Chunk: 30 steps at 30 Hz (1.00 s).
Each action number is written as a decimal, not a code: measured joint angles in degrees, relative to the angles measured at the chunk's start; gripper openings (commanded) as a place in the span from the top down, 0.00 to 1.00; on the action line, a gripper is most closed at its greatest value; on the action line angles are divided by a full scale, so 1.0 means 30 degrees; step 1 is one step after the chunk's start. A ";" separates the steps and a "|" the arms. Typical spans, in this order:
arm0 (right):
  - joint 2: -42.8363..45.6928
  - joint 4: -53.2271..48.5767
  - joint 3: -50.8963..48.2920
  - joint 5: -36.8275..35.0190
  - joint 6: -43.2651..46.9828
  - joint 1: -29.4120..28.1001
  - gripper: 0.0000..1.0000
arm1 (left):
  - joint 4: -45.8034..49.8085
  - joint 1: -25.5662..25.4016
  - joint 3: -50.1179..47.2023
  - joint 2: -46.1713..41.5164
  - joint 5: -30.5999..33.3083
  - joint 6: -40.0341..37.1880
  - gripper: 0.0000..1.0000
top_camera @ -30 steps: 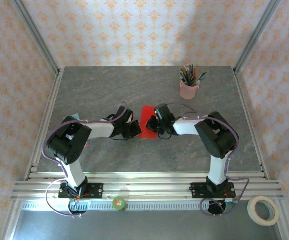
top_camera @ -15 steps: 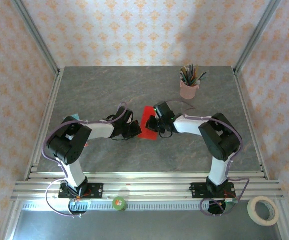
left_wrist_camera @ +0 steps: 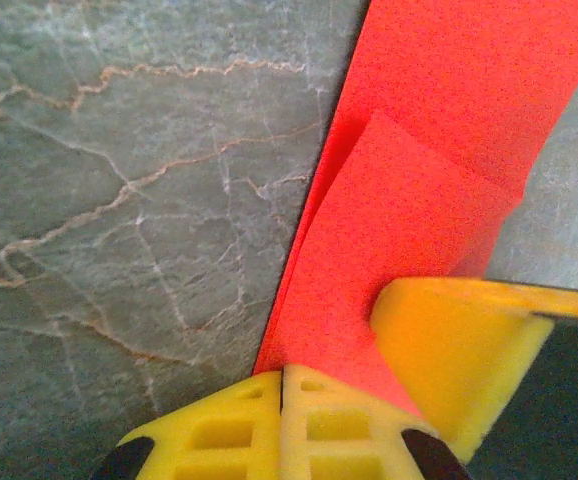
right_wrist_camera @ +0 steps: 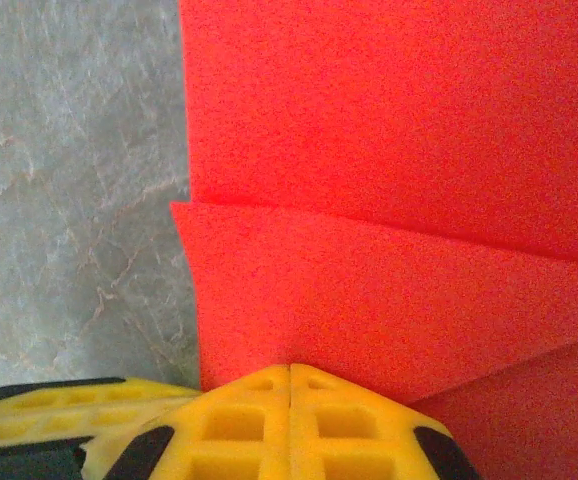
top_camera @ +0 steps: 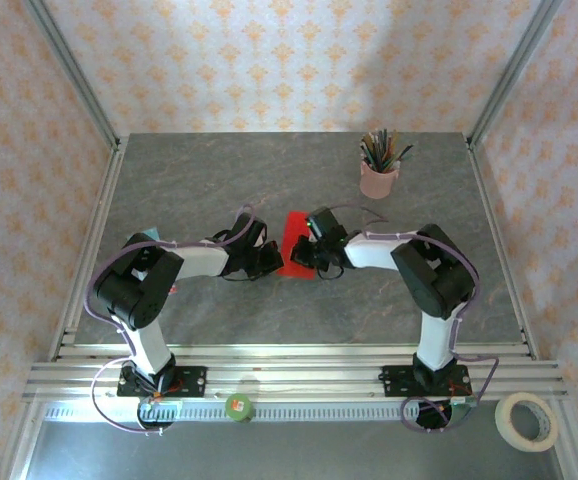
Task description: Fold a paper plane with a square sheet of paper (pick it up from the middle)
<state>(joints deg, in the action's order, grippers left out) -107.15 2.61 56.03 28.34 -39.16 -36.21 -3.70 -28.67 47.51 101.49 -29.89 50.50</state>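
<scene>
The square sheet of paper (top_camera: 293, 235) lies partly folded on the grey table, bright red, between my two grippers. In the left wrist view the paper (left_wrist_camera: 439, 150) shows a folded flap lying on a lower layer. My left gripper (left_wrist_camera: 284, 385) is shut, its yellow tips resting on the paper's near left edge. A fingertip (left_wrist_camera: 459, 350) of the right gripper presses the flap just beside it. In the right wrist view my right gripper (right_wrist_camera: 289, 375) is shut, tips against the creased flap of paper (right_wrist_camera: 389, 290). From above, the left gripper (top_camera: 271, 259) and right gripper (top_camera: 303, 254) almost touch.
A pink pencil cup (top_camera: 378, 178) holding several pencils stands at the back right. A roll of tape (top_camera: 526, 420) and a green roll (top_camera: 239, 406) lie off the table's near edge. Metal frame posts run along both sides.
The right gripper has slid a little to the left and nearer over the paper, its elbow swinging out and back. The left arm has stayed put.
</scene>
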 measured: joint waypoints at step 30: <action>0.5355 0.2878 -0.5158 0.0583 -0.2973 0.3264 0.73 | -0.0685 0.0036 0.1938 -0.0831 0.0044 -0.0138 0.74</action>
<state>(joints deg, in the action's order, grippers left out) -91.09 11.25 40.56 30.09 -48.07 -26.41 -5.76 -28.56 53.32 99.00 -29.76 50.09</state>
